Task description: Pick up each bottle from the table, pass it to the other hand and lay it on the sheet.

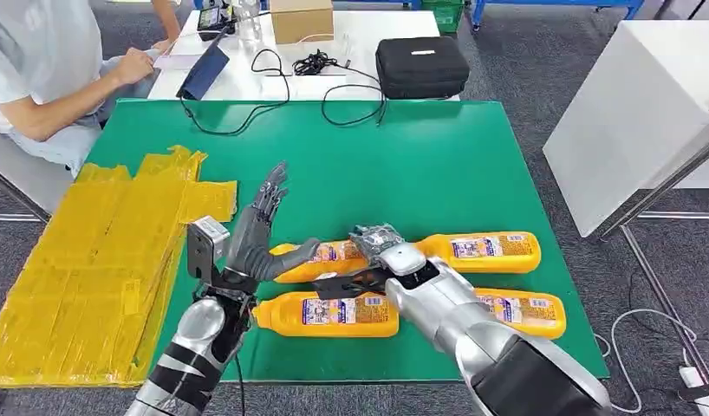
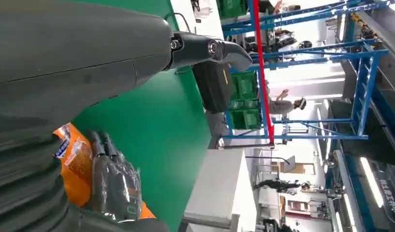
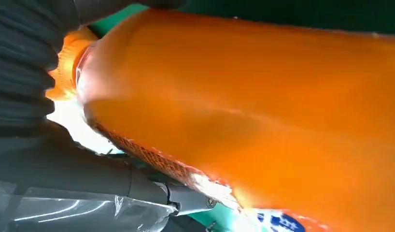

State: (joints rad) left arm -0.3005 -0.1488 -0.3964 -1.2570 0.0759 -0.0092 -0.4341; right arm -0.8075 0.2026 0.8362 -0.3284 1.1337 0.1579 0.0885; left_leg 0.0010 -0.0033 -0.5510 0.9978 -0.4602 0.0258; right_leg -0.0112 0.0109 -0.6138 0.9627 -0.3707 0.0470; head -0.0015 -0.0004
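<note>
My right hand (image 1: 381, 247) grips an orange bottle (image 1: 334, 253) at its right end, low over the green table (image 1: 403, 165); I cannot tell whether it is lifted. In the right wrist view the bottle (image 3: 244, 106) lies tight against the hand (image 3: 89, 179). My left hand (image 1: 257, 234) stands open at the bottle's cap end, fingers straight up and thumb reaching over the neck. The left wrist view shows that bottle (image 2: 75, 164) and the right hand's fingers (image 2: 116, 186) around it. Three more orange bottles lie flat: (image 1: 490, 250), (image 1: 329, 314), (image 1: 520, 312). The yellow sheet (image 1: 100, 260) covers the table's left side.
A black case (image 1: 420, 65), a cardboard box (image 1: 301, 17) and loose cables (image 1: 282, 87) sit on the white table behind. A person (image 1: 39, 78) sits at the far left. A white table (image 1: 637, 113) stands to the right.
</note>
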